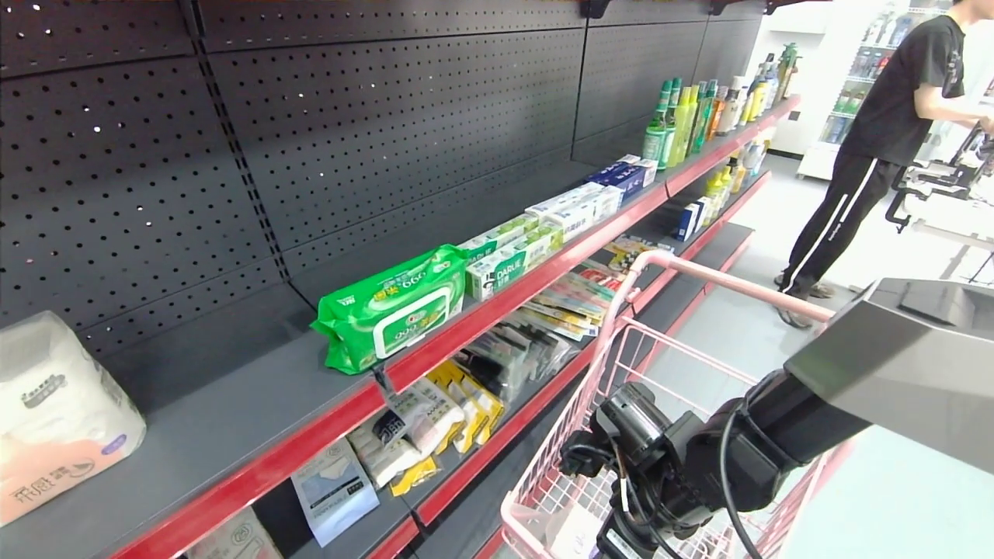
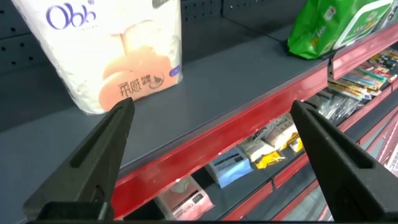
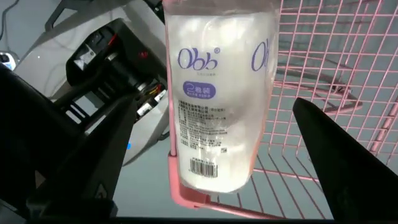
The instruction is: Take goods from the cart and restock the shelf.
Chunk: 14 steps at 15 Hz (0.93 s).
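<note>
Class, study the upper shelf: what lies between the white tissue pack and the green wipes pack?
Nothing: the grey shelf board between the tissue pack and the green wipes pack is bare, in both head and left wrist views.

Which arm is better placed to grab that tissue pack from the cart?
Right: its open end effector is in the cart, lined up on the tissue pack. The left end effector faces the shelf.
</note>
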Available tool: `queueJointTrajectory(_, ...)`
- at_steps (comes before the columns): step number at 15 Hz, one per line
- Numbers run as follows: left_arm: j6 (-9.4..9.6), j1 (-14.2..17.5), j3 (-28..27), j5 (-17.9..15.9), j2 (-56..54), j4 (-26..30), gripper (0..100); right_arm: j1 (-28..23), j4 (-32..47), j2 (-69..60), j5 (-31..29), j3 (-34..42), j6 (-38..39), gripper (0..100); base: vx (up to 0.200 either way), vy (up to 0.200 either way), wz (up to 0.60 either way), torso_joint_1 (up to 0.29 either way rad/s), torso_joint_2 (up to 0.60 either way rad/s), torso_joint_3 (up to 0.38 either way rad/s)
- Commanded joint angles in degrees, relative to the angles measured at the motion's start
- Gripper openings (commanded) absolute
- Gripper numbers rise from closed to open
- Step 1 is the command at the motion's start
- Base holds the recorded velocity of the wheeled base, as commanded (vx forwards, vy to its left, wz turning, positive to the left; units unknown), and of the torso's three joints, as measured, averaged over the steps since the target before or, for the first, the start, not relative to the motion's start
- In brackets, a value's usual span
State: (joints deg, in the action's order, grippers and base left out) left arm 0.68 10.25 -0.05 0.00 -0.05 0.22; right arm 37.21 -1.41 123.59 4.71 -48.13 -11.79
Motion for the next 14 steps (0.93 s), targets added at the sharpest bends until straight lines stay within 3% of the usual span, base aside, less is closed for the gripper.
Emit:
queueJointTrajectory(1,0.02,0.03,0.05,-0.09,0.05,-0.04,100,0.94,0.01,-0.45,-0.05,0.14,0.01,100,0.0,0.0,0.0,-0.134,0.33,0.188)
queueJointTrajectory(14,0.02,0.03,0.05,0.0,0.05,-0.04,100,2.43,-0.17,2.89,-2.33,-2.58,0.19,100,0.0,0.0,0.0,-0.045,0.11,0.062)
